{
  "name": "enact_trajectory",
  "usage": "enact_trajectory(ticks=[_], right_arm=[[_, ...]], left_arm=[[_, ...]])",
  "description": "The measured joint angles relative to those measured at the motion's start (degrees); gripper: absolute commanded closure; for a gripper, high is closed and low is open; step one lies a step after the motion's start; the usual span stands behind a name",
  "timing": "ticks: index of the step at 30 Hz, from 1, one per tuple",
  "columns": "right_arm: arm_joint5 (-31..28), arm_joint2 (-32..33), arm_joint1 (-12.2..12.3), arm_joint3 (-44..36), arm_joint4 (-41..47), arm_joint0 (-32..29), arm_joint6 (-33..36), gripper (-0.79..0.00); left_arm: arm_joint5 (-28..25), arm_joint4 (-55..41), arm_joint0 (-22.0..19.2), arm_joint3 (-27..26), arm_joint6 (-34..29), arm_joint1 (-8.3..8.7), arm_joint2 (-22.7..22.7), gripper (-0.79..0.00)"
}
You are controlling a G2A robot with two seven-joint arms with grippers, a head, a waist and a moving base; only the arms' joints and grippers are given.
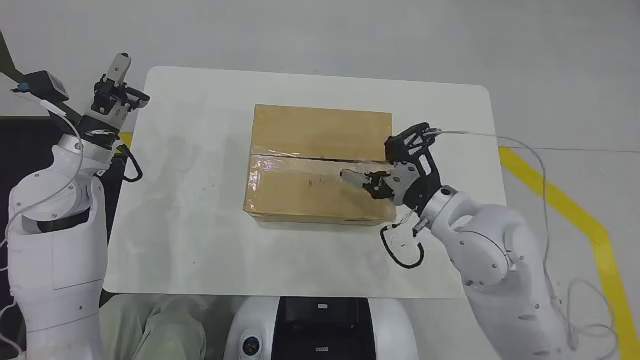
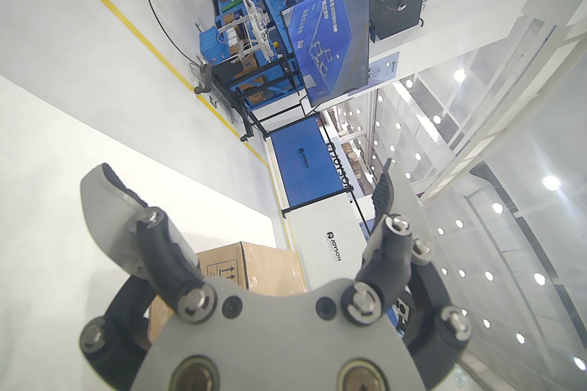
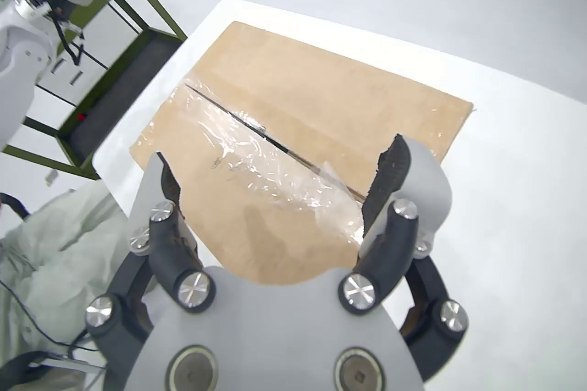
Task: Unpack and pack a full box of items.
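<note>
Starting close by, on the white table with round corners [image 1: 190, 210] [image 3: 504, 136] [image 2: 91, 163]. Finding the brown cardboard box [image 1: 310, 135] [image 3: 321, 90] [image 2: 270, 269] near the middle of it, long sides running from 9 to 3 o'clock. Seeing both top flaps folded down, with a dark slit between them. Spotting shiny clear sticky tape [image 3: 257, 163] [image 1: 300, 167] along that slit, all crinkled near the 3 o'clock end.

Noticing the right gripper [image 1: 365, 180] [image 3: 278, 154] over that same 3 o'clock end of the box, just above the crinkled tape. Jaws spread wide apart, holding nothing. Hard to tell if a fingertip touches the tape or the cardboard.

Moving farther out, to the 10 o'clock corner of the table. Finding the left gripper [image 1: 120, 70] [image 2: 245, 168] there, up off the table, well apart from the box, tips pointing up and away toward 12 o'clock. Jaws spread wide here too, with nothing between them.

Looking past the table: grey floor [image 1: 400, 20] with a yellow line [image 1: 560, 196] at 3 o'clock, and a dark green metal frame [image 3: 151, 12] beside the table at 9 o'clock.
</note>
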Motion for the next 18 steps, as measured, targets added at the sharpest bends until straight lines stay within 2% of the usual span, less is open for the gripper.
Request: enact_trajectory(ticks=[6,9,14,18], right_arm=[[-6.15,0.48,0.92,0.03,-9.32,0.00,1.26,-0.785],[-8.56,0.74,1.23,0.65,-11.71,-0.09,0.42,-0.745],[-12.26,0.22,1.73,0.19,-14.49,-0.13,2.36,-0.770],[-12.87,-0.82,1.96,-0.35,-17.78,0.10,4.18,-0.717]], left_arm=[[0.00,0.00,0.00,0.00,0.00,0.00,0.00,-0.785],[0.00,0.00,0.00,0.00,0.00,0.00,0.00,-0.785],[0.00,0.00,0.00,0.00,0.00,0.00,0.00,-0.785],[0.00,0.00,0.00,0.00,0.00,0.00,0.00,-0.785]])
